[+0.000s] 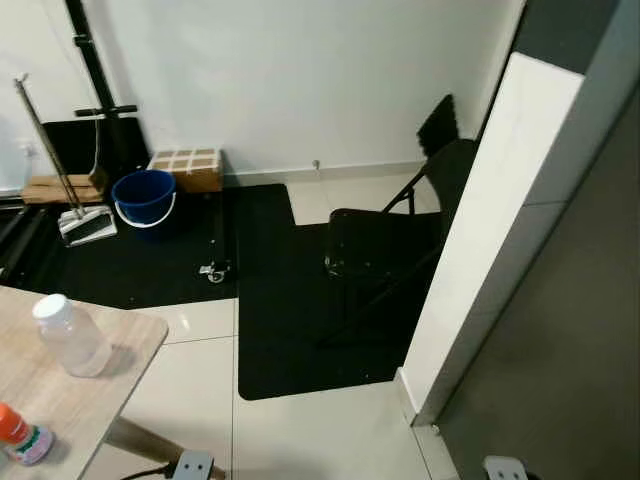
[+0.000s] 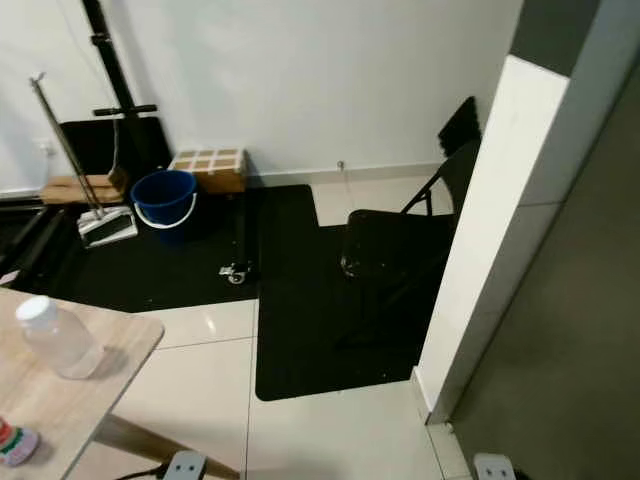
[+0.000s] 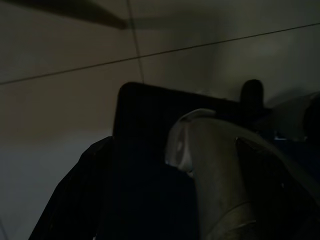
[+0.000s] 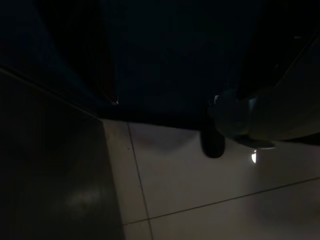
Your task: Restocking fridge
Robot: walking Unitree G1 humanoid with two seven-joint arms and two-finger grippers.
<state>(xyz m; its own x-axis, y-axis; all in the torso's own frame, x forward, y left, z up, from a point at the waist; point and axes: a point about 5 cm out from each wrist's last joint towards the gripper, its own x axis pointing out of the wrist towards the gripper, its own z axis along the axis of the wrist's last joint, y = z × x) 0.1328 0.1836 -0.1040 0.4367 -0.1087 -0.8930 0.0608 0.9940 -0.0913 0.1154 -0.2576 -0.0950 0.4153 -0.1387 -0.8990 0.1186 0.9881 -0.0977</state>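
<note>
Grippers: both arms hang low over floor tiles; wrist views too dark to tell whether the fingers are open or closed.
Stock: clear bottle and orange-capped bottle on worktop, lower left.
Next: probably turn toward them, squarely.
Beyond: black folding chair, blue bucket upper left.

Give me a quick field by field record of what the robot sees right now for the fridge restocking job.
Table: light wooden table at the robot's left
On table: clear plastic bottle with white cap, standing upright; orange-capped container at the near edge
Ahead: black folding chair on a black floor mat
Right: white panel beside a grey surface
Far wall: blue bucket, dustpan, cardboard box
Arms: hanging low, moving, wrist views dark
</note>
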